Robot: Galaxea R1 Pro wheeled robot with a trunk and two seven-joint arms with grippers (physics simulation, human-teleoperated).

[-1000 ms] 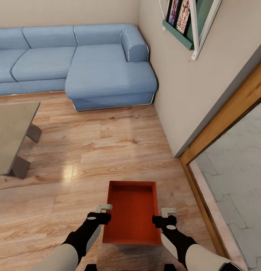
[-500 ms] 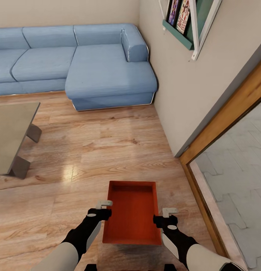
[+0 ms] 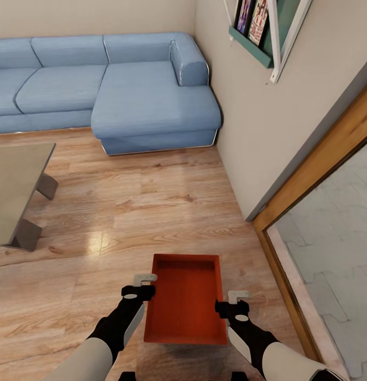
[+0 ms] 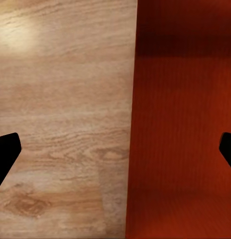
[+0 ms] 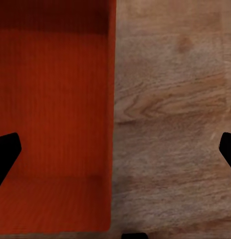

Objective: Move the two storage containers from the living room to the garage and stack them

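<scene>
Careful now: your left gripper [image 3: 149,283] and right gripper [image 3: 234,300] straddle the storage container [image 3: 185,296] on the wood floor [image 3: 152,211], jaws spread; an uneven squeeze could tip it.

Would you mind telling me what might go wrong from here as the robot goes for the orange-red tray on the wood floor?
1. Both grippers, left gripper and right gripper, are open, each straddling a long wall of the storage container; closing unevenly could tilt or skid it.
2. The left sits farther forward than the right, so a lift might twist the tray.
3. The door frame stands close on the right; turning could clip it.
</scene>
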